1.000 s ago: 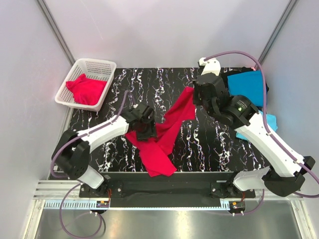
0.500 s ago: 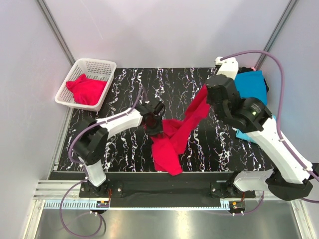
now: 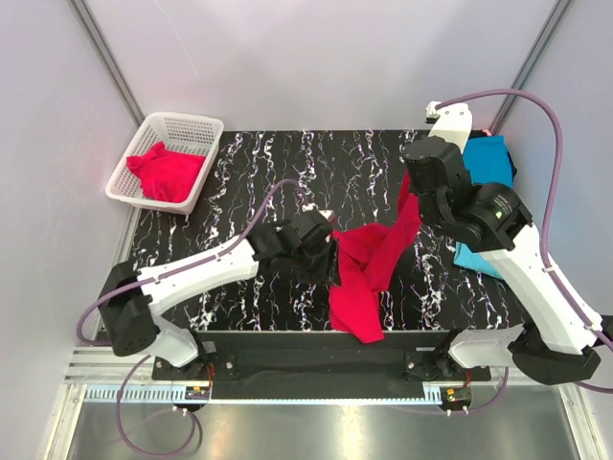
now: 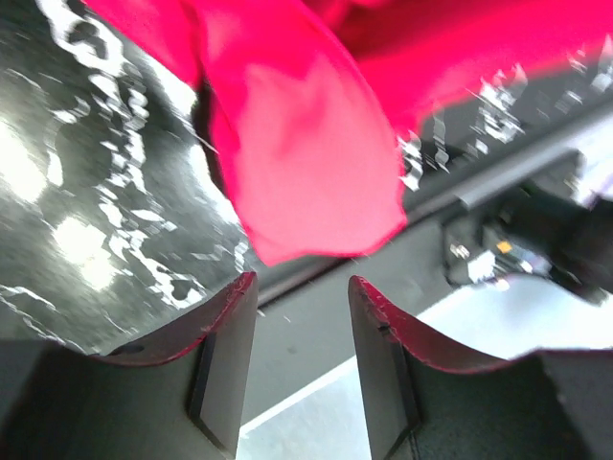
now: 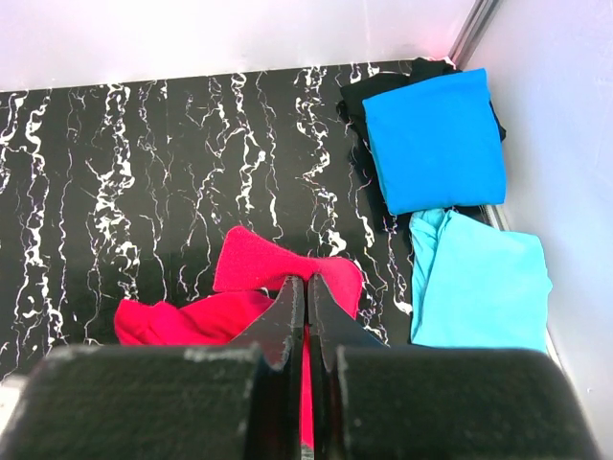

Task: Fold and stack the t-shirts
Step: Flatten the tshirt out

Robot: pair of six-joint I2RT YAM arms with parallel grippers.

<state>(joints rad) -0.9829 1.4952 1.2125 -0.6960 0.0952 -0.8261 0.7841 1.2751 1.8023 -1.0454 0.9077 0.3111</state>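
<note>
Right jaws pinch the crimson t-shirt (image 3: 366, 278), left jaws gape, so it could slip off the surface (image 3: 287, 163) at its near edge.

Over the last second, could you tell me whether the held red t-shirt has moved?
Yes. The red t-shirt has shifted right, away from the white basket, toward the folded teal-blue t-shirt.

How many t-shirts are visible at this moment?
4: a red shirt lifted mid-table, a second red shirt in the basket, a teal-blue shirt folded far right, a sky-blue shirt just nearer. Dark cloth under the teal-blue one may be a fifth.
</note>
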